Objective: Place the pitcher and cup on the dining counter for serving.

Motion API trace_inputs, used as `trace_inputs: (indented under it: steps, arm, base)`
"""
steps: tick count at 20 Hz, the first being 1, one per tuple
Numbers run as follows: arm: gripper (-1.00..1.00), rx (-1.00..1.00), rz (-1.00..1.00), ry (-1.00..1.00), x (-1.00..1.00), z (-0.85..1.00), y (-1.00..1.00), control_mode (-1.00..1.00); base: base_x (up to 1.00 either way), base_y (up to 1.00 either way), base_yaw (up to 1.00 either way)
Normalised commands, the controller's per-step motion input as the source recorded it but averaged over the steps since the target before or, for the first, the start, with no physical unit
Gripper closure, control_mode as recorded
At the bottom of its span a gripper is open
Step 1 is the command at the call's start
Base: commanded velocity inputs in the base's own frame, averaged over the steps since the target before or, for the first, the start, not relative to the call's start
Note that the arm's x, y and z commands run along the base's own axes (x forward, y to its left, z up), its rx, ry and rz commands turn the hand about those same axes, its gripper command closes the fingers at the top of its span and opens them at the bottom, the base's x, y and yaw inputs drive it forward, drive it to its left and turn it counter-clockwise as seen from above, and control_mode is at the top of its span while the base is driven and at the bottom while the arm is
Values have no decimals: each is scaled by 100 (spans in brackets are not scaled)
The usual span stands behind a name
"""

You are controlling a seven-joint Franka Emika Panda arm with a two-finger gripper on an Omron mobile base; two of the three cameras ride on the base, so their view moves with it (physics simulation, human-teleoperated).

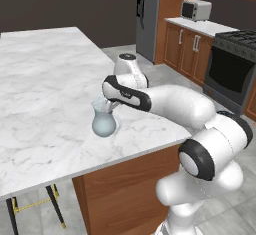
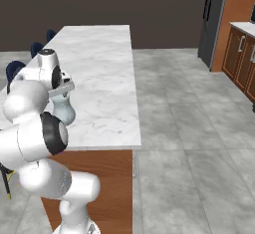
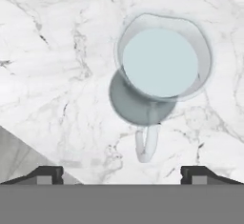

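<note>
The pale blue-grey translucent glass pitcher point(image 1: 104, 121), with its bulbous body, flared rim and side loop handle, stands upright on the white, grey-veined marble top of the dining counter point(image 1: 40, 79), the large island with a brown wood base. In the left base view it sits at the centre of the frame, near the counter's near edge; in the right base view it appears at centre left, partly behind the white arm. From the hand view the pitcher point(image 3: 159, 70) lies in the upper middle of the frame, seen from above, its handle pointing down toward the bottom edge.

The two-finger gripper point(image 3: 122, 173) is released: its two dark fingertips point(image 3: 45, 173) stand wide apart at the bottom corners of the hand view, with bare marble between them and the pitcher clear of both. In the left base view the hand sits just above and beside the pitcher's rim.

So the pitcher half of the task looks done, judging by how it rests free on the counter. The small yellow cup cannot be found in these pictures, so fetching it and setting it on this counter appears to be what is left
</note>
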Motion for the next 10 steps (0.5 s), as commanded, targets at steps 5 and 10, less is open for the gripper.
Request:
trace_inputs:
  steps: [5, 10]
  arm:
    - [-100, 0, -5, -12, -100, 53, -38, -100]
    - [-100, 0, -4, -36, -100, 35, -52, -100]
  base:
    - [0, 0, 0]
    - [0, 0, 0]
